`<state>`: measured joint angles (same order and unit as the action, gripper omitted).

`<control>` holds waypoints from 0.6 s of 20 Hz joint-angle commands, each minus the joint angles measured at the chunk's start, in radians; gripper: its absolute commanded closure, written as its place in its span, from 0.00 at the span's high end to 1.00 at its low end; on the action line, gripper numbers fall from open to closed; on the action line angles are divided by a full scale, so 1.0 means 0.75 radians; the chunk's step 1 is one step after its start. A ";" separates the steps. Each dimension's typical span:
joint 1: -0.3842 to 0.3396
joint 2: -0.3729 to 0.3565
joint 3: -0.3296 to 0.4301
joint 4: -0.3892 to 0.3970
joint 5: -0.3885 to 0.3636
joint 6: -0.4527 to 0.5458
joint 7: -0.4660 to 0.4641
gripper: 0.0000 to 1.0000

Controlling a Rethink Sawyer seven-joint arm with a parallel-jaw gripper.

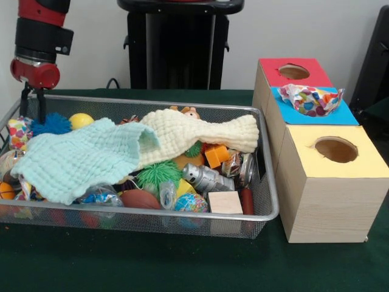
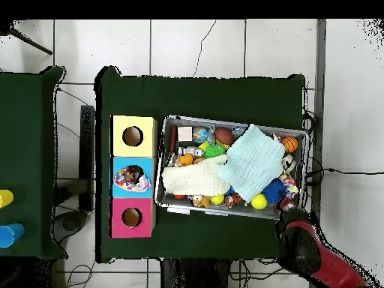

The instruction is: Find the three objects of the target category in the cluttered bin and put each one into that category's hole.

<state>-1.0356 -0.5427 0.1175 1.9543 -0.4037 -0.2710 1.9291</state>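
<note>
While the tool (image 1: 33,97) hangs empty and fully open at the bin's (image 1: 267,182) corner, a dotted cloth (image 1: 19,131) lies just below; another (image 1: 310,99) plugs the blue hole (image 2: 131,173).

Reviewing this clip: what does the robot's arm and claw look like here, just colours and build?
The arm is built of rounded red segments with a black band between them. Below its red end hangs a small black claw with thin dark prongs. From overhead, the arm shows red with black trim.
</note>
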 commanded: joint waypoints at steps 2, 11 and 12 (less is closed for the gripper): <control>-0.029 -0.037 0.217 -0.030 -0.069 0.108 0.128 1.00; -0.108 0.109 0.324 -0.127 -0.120 0.125 0.095 1.00; -0.113 0.138 0.329 -0.146 -0.132 0.115 0.091 1.00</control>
<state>-1.0986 -0.5234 0.2323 1.9512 -0.4445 -0.2605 1.9291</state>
